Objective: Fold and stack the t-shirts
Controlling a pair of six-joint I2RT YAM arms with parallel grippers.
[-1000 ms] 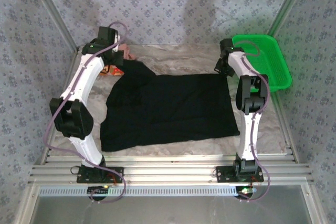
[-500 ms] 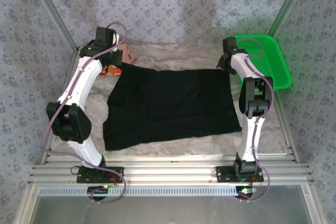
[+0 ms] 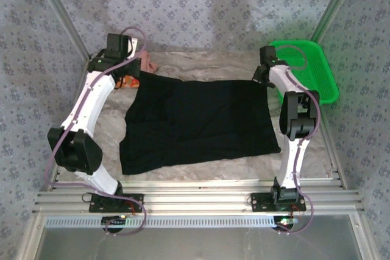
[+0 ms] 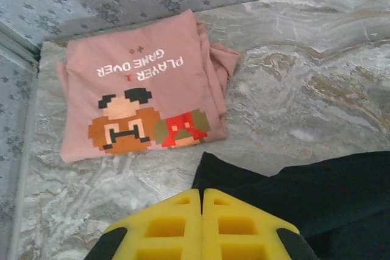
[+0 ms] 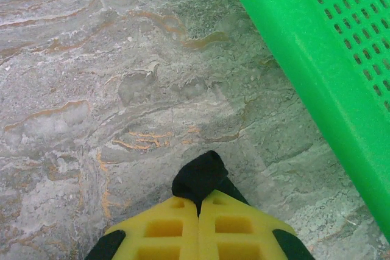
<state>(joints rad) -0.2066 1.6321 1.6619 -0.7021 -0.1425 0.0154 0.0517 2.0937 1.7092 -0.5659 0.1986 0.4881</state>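
step: spread black t-shirt (image 3: 201, 120) | jaws: both clamped on its far corners | we should pull evenly; lower together

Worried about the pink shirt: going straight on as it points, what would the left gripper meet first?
Probably the pink shirt, past a strip of bare table, though depth is unclear. The left gripper is shut on the black shirt.
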